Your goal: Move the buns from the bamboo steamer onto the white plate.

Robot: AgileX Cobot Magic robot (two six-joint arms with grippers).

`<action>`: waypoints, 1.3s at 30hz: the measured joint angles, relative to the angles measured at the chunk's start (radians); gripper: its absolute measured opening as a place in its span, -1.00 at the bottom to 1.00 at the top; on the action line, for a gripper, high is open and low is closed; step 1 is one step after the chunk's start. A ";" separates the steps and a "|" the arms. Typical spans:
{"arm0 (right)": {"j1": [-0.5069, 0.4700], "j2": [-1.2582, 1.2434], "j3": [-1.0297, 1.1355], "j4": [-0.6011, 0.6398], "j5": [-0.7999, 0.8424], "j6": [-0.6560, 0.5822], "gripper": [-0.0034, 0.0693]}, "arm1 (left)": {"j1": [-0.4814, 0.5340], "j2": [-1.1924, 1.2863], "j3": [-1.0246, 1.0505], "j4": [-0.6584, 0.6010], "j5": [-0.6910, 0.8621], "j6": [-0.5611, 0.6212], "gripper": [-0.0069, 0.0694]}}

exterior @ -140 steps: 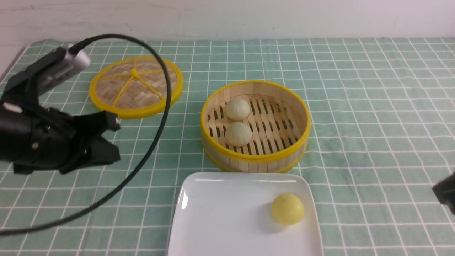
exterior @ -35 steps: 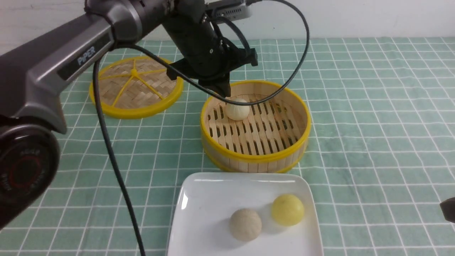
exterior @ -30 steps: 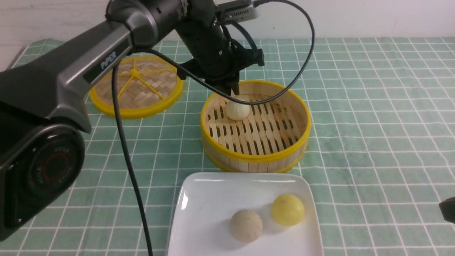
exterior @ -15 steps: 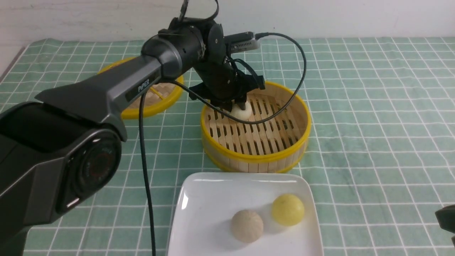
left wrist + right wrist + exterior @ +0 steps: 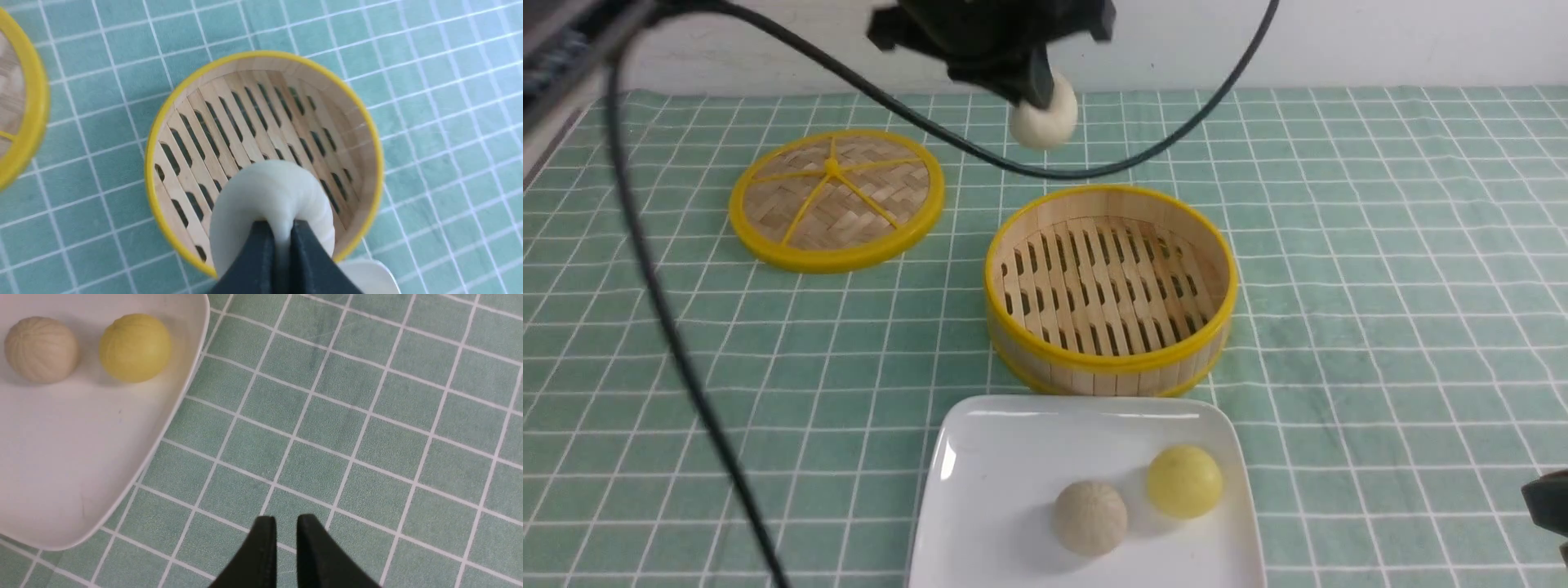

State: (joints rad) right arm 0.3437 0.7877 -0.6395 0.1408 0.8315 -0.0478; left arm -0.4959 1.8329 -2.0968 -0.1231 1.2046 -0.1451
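two of three buns lie on the white plate [image 5: 996, 474], a pale ribbed bun [image 5: 1090, 518] just beside a yellow bun [image 5: 1184, 481], and the bamboo steamer [image 5: 1111, 371] holds nothing. the last pale bun [image 5: 1045, 122] hangs above the steamer, pinched in the left jaws, so only its carry to the plate is left. the right jaws stand narrow and empty over the counter [image 5: 367, 416] beside the plate.

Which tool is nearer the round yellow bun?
Right. Right tool is to the right of the round yellow bun; left tool is raised beyond the round bamboo steamer.
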 joint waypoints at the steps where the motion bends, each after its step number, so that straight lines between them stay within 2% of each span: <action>1: 0.000 0.000 0.000 0.000 0.000 0.000 -0.63 | 0.000 -0.062 0.002 0.002 0.023 0.001 -0.74; 3: 0.000 0.000 0.000 0.001 0.000 0.000 -0.62 | 0.000 -0.151 0.031 0.008 0.035 -0.009 -0.74; 7: 0.000 0.000 0.000 0.002 -0.001 0.000 -0.61 | -0.016 -0.306 0.223 -0.002 0.037 -0.029 -0.74; 11: 0.000 0.000 0.000 0.005 -0.001 0.000 -0.60 | -0.108 -0.405 0.588 -0.008 0.020 -0.072 -0.74; 13: 0.000 0.000 0.000 0.005 -0.001 0.000 -0.60 | -0.155 -0.409 0.731 -0.014 -0.045 -0.098 -0.74; 18: 0.000 0.000 0.000 0.006 -0.001 0.000 -0.59 | -0.278 -0.385 1.066 -0.021 -0.326 -0.208 -0.74; 25: 0.000 -0.002 0.000 0.004 -0.001 0.000 -0.58 | -0.296 -0.386 1.236 0.009 -0.541 -0.346 -0.66; 29: 0.000 -0.030 -0.026 -0.004 0.046 0.000 -0.58 | -0.296 -0.386 1.262 0.027 -0.586 -0.363 -0.45; 33: 0.000 -0.115 -0.103 -0.028 0.169 0.000 -0.62 | -0.296 -0.387 1.265 0.032 -0.608 -0.366 -0.05; 37: 0.000 -0.241 -0.162 -0.051 0.287 0.000 -0.79 | -0.296 -0.387 1.265 0.033 -0.611 -0.368 0.35; 39: 0.000 -0.311 -0.168 -0.066 0.329 0.003 -0.88 | -0.296 -0.387 1.265 0.034 -0.613 -0.369 0.44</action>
State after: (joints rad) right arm 0.3437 0.4771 -0.8077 0.0748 1.1608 -0.0445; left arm -0.7918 1.4461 -0.8322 -0.0896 0.5913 -0.5146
